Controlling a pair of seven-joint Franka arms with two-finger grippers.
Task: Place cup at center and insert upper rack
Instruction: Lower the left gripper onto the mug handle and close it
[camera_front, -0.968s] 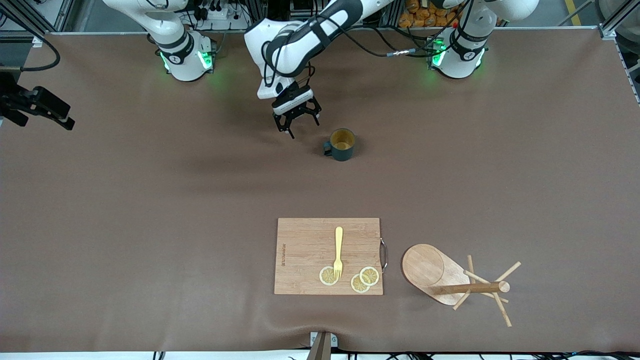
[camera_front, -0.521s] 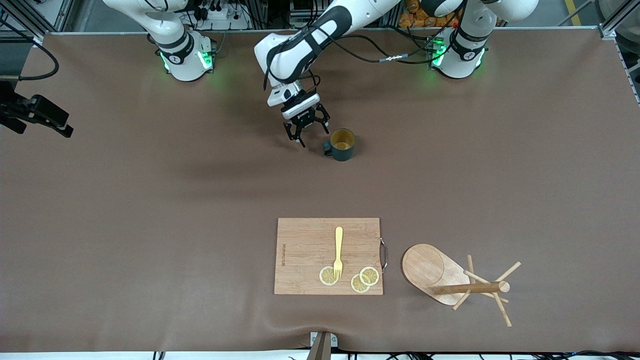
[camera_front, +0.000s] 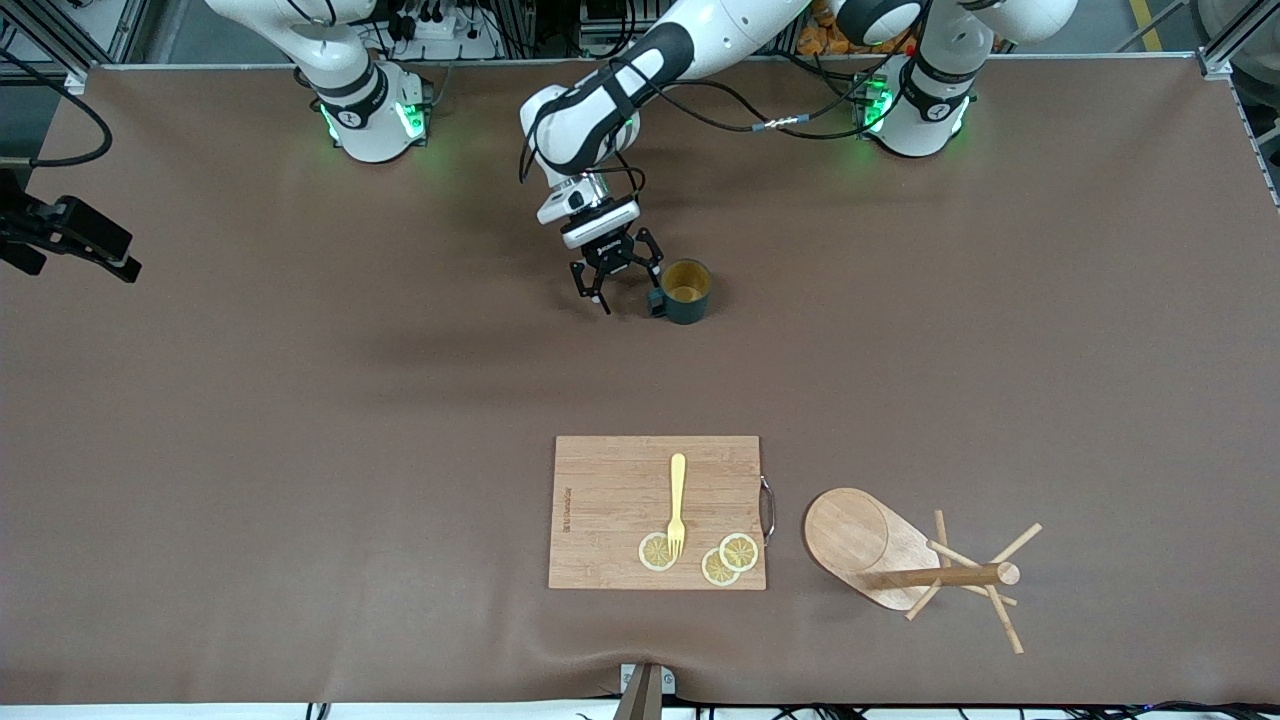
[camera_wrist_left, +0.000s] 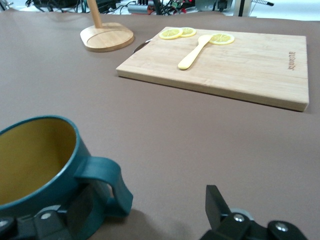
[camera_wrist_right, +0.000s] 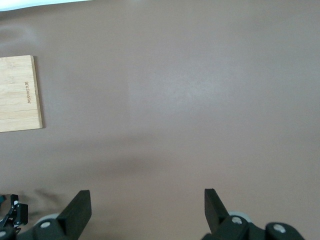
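The dark teal cup (camera_front: 686, 290) with a yellowish inside stands upright on the brown table, its handle toward the right arm's end. My left gripper (camera_front: 630, 293) is open and low at the cup's handle side. In the left wrist view the cup (camera_wrist_left: 37, 170) fills the corner and its handle (camera_wrist_left: 107, 182) lies between my open fingers (camera_wrist_left: 215, 205), untouched. The wooden mug tree (camera_front: 860, 545) stands near the front edge, toward the left arm's end; its base also shows in the left wrist view (camera_wrist_left: 107, 37). My right gripper (camera_front: 85, 240) is open and empty, waiting over the right arm's end.
A rectangular wooden cutting board (camera_front: 610, 500) lies beside the mug tree, nearer to the front camera than the cup. It carries a yellow fork (camera_front: 677, 500) and three lemon slices (camera_front: 738, 550). The board's corner shows in the right wrist view (camera_wrist_right: 17, 95).
My left gripper has moved down and toward the cup, from beside it to its handle. The cup has not moved. My right gripper has drifted slightly.
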